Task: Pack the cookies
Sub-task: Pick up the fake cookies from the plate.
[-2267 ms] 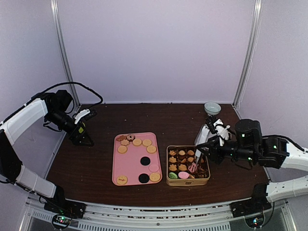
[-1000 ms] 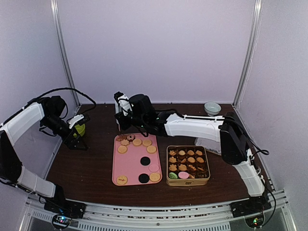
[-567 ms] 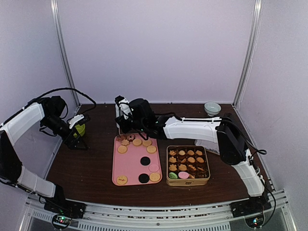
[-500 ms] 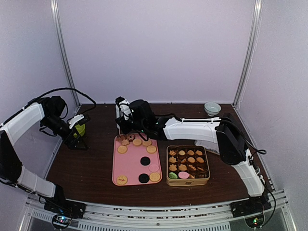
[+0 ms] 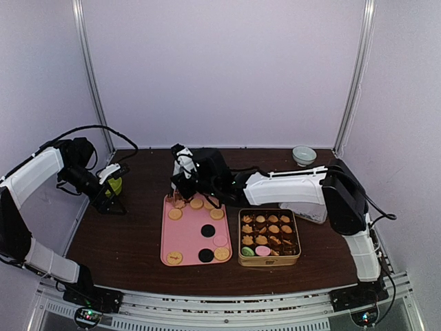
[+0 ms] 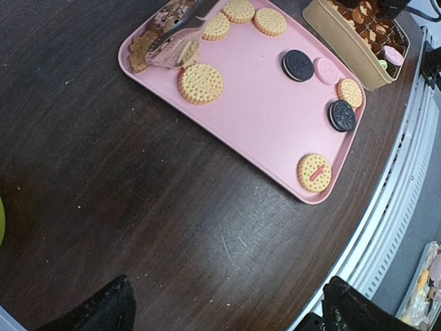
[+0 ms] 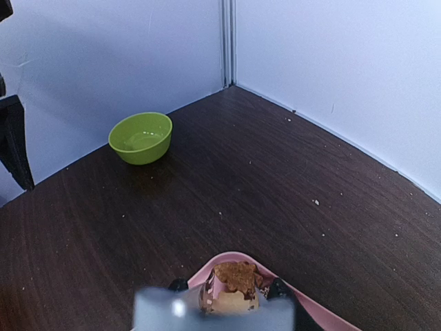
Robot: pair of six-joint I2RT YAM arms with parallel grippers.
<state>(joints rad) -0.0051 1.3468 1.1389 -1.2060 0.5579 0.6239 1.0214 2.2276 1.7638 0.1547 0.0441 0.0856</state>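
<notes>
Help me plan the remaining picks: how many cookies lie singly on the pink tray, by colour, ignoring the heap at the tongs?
Tan cookies: 6
Black cookies: 2
Pink cookie: 1
Total: 9

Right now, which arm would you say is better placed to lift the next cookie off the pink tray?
The right. The right gripper holds the tongs down among the cookies at the tray's far corner; the left gripper hangs open off to the side, near the green bowl.
</notes>
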